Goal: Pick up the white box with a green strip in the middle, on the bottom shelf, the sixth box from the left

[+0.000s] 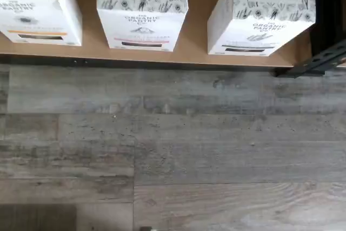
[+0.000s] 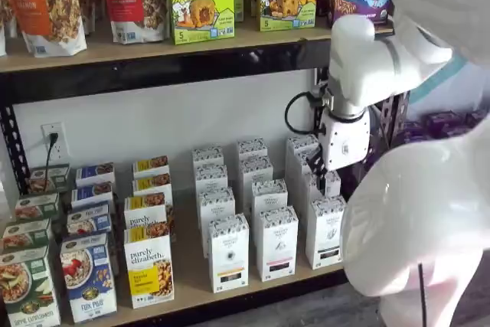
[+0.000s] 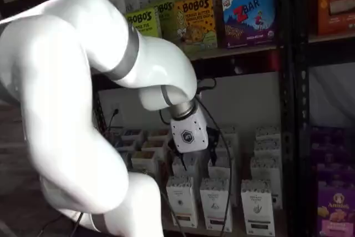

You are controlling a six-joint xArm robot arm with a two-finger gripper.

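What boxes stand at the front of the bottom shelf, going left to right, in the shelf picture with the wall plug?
Green Nature's Path box → blue Flax Plus box → yellow Purely Elizabeth box → white box with an orange strip → white box with a pink strip → white box with a green strip.

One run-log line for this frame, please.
hand: over bottom shelf, right end; open | target white box: upright, front row, not gripped | stage: approach
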